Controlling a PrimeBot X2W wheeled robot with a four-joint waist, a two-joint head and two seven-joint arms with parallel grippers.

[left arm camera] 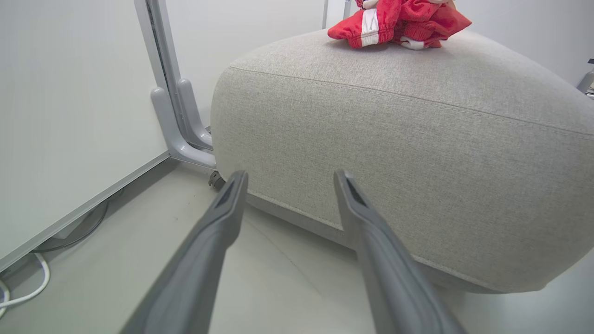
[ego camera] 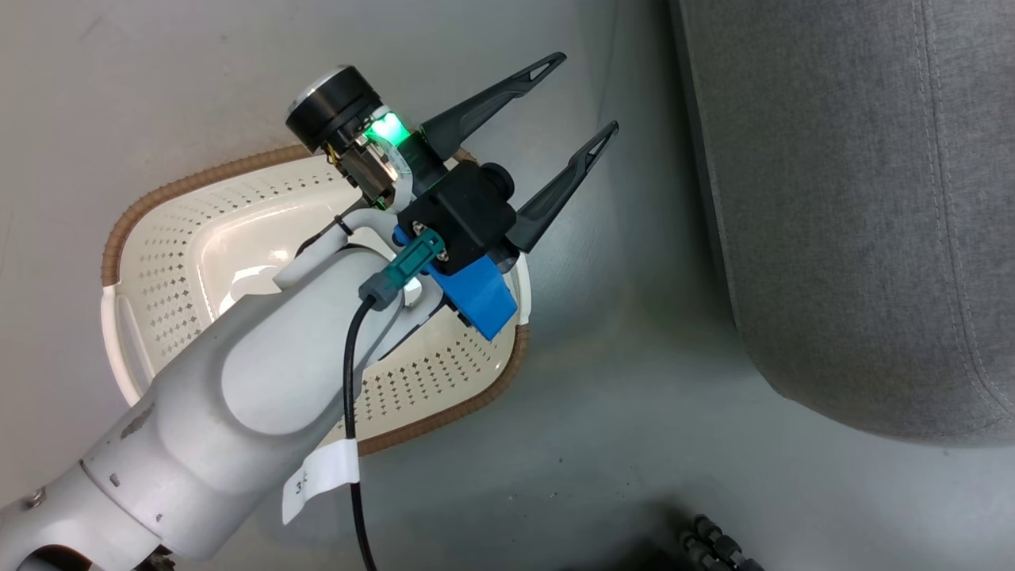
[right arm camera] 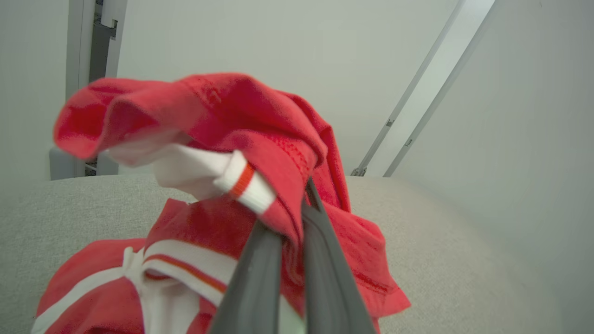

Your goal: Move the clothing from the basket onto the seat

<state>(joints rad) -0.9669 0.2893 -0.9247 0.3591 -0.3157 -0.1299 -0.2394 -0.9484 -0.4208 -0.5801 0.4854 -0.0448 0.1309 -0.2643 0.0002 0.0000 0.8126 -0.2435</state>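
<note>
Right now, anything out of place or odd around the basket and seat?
Nothing spilled or damaged. The clothing sits crumpled on the seat, not on the floor; the right jaws are shut on one red fold. What shows of the basket holds no clothing.

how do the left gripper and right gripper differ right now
The left gripper is open and empty; the right gripper is shut on the clothing, a red garment.
The left gripper is by the basket, its fingers pointing at the side of the seat; the right gripper is over the seat's top.
Both have two long dark fingers.
</note>
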